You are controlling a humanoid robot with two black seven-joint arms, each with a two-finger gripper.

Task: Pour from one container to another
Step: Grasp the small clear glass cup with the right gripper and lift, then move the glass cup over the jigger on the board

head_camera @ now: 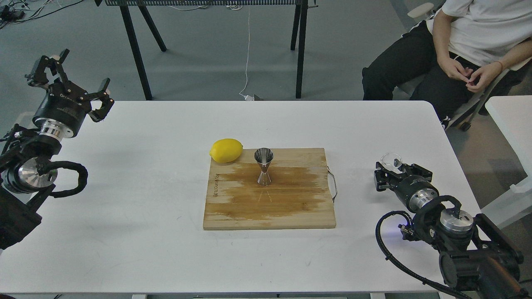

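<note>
The clear glass cup sits between the fingers of my right gripper, near the table's right edge; it looks tilted and slightly raised, with the gripper shut on it. The steel jigger stands upright on the wooden cutting board at the table's middle, well left of the cup. My left gripper is held open and empty above the table's far left corner.
A yellow lemon rests at the board's back left corner, close to the jigger. The board has a wet dark patch. A seated person is beyond the far right corner. A second white table stands to the right.
</note>
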